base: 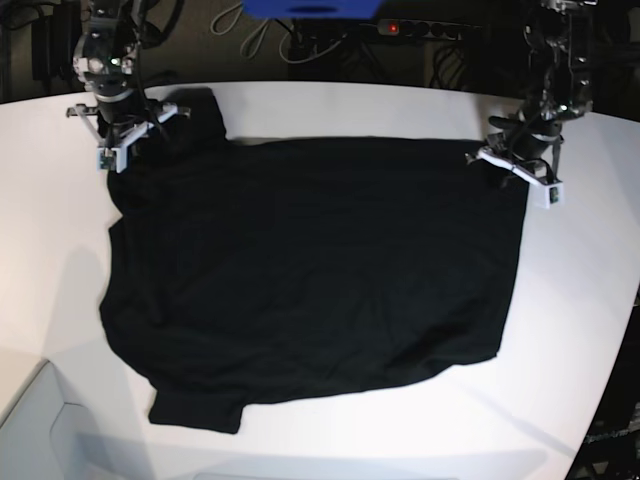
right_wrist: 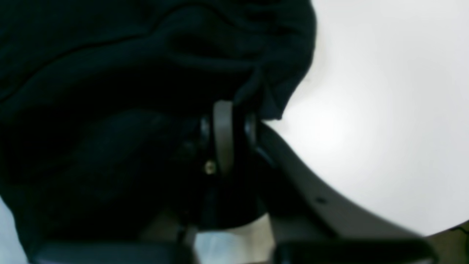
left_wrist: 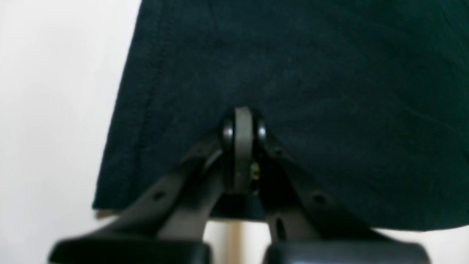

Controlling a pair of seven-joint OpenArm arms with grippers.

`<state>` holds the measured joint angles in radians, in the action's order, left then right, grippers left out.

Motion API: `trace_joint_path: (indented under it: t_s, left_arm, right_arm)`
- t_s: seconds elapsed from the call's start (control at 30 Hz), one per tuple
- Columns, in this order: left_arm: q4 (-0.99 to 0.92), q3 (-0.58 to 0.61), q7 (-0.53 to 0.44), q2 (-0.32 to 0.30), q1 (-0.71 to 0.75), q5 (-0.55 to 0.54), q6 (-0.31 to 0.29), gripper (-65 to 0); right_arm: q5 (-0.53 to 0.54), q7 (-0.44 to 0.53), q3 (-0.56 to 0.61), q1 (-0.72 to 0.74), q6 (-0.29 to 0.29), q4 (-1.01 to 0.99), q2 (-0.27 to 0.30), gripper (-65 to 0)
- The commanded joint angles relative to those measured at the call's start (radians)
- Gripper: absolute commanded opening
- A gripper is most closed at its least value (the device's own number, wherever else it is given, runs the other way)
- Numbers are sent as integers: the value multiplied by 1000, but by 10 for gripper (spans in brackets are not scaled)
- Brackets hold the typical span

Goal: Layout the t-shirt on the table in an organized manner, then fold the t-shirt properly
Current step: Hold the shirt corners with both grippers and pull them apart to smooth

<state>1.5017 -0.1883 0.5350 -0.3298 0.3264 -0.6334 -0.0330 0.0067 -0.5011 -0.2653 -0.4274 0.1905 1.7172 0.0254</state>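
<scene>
The black t-shirt [base: 310,270] lies spread nearly flat on the white table [base: 580,300], with one sleeve at the near left and the other bunched at the far left. My right gripper [base: 125,145] sits at that far-left sleeve. In the right wrist view its fingertips [right_wrist: 223,121] are pressed together with folds of the t-shirt [right_wrist: 110,91] bunched around them. My left gripper [base: 515,160] is at the shirt's far-right corner. In the left wrist view it [left_wrist: 243,123] is shut on the flat cloth [left_wrist: 311,73] near the hem.
Behind the table lie a blue object [base: 310,8], a power strip with a red light [base: 400,28] and cables. The table's curved edge runs down the right side [base: 625,330]. A white surface [base: 30,420] sits at the near-left corner.
</scene>
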Motion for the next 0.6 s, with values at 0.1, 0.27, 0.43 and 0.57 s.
trace_joint_path:
  t_s: [0.1, 0.27, 0.43, 0.57]
  left_arm:
    - [56, -4, 47, -13, 14, 22, 29, -649]
    - [219, -4, 47, -9, 20, 22, 29, -649]
    - [330, -49, 47, -5, 15, 22, 29, -649]
    - [291, -127, 46, -4, -60, 24, 29, -646]
  right_arm:
    - [-6, -81, -22, 0, 63, 14, 12, -393]
    - [-3, -84, -142, -3, 66, 93, 0, -317]
    - [-1, -77, -245, 2, 66, 177, -29, -315]
    - [-1, -84, -257, 57, 66, 178, -29, -315]
